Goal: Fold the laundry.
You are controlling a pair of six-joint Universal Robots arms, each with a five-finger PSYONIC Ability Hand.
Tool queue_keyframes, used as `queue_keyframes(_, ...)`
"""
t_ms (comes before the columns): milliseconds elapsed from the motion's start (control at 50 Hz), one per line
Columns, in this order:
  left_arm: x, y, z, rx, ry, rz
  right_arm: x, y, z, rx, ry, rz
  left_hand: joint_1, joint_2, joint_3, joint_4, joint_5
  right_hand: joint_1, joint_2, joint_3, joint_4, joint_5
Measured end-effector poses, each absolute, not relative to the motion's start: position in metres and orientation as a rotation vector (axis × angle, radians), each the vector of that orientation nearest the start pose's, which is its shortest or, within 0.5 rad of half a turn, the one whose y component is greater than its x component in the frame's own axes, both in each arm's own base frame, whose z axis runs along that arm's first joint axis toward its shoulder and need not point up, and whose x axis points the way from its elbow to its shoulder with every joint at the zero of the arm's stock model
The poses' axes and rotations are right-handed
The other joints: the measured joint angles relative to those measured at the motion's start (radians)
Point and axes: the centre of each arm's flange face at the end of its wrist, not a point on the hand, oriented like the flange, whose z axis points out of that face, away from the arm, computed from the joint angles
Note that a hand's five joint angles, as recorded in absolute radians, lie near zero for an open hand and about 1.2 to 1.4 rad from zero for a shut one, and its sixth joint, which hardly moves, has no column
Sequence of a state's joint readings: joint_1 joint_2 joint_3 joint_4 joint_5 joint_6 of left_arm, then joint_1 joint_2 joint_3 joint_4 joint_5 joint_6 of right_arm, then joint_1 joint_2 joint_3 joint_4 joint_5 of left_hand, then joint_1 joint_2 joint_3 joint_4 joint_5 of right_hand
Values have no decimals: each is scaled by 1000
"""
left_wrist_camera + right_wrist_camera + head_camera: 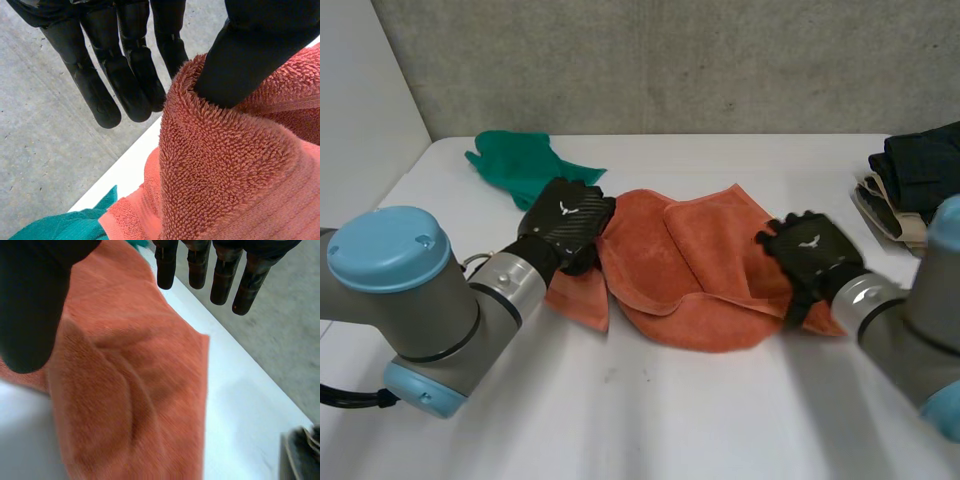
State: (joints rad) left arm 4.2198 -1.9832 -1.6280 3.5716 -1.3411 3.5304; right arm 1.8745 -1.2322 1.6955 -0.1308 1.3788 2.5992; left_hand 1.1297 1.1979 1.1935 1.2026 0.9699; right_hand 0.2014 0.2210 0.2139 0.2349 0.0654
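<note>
No legible text or labels

Three cameras, one orange towel (700, 270) shared.
Head view looks down from behind, between the arms, over the white table (650, 420); each wrist camera peers close along its own palm, past the left hand (92, 90) and right hand (223, 275).

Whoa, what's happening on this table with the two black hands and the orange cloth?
A robot is folding laundry. Its left hand sits at the left edge of the rumpled orange towel, towel draped on its thumb; its right hand is at the right edge, fingers straight. Neither grips it. A green cloth and a dark clothes pile lie nearby.
</note>
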Motion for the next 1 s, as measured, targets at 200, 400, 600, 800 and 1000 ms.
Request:
queue_keyframes(200, -307, -255, 210, 1243, 2050, -2380, 194, -298, 211, -881, 2391, -1685, 0, 0, 0, 0, 0, 0, 0, 0, 0, 0)
queue_keyframes(400, -307, -251, 223, 1234, 2016, -2417, 170, -306, 185, -720, 2463, -1469, 0, 0, 0, 0, 0, 0, 0, 0, 0, 0)
queue_keyframes(600, -303, -256, 217, 1221, 2035, -2390, 176, -304, 142, -744, 2483, -1409, 0, 0, 0, -1, 0, 2, 3, 4, 2, 1)
queue_keyframes(800, -297, -258, 210, 1208, 2079, -2346, 190, -314, 121, -798, 2447, -1461, 0, -25, -21, -34, 0, 642, 811, 814, 785, 758)
queue_keyframes(1000, -281, -245, 185, 1202, 2238, -2153, 184, -316, 179, -912, 2356, -1807, 0, -6, -3, -6, 0, 760, 954, 962, 953, 917)
